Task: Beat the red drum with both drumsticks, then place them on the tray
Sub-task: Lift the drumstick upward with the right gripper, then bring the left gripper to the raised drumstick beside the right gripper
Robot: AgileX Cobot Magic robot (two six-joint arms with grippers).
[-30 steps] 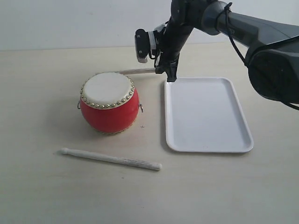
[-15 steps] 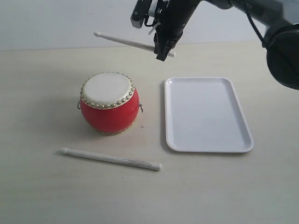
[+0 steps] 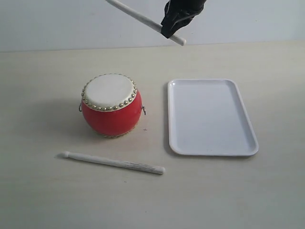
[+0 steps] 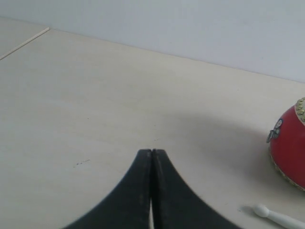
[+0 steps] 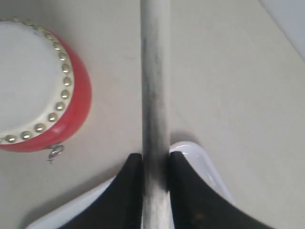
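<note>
While the right gripper (image 3: 172,31) pinches one drumstick (image 3: 141,16) near its butt end, high above the table (image 3: 43,191), the task looks to be in its beating stage, on my reading with the stick poised for a stroke. Taking the red drum (image 3: 112,105) as the centre of the dial in the exterior view, the held stick hangs up at about one o'clock, slanting with its tip end running off the top edge toward twelve. The tray (image 3: 212,151) lies flat at three o'clock, just beside the drum and with nothing in it. The second drumstick (image 3: 114,162) rests on the table at six o'clock, untouched.

The left gripper (image 4: 151,157) has its jaws pressed together on nothing, well above bare table, with the drum's side and the lying stick's tip close ahead.

Next, I judge, the right arm must swing the tip down onto the cream skin, not the brass studs. The left jaws must part and take the lying stick, since both sticks are to strike.

No brand shows — a faint dark mark near the lying stick's butt is too small to read.
</note>
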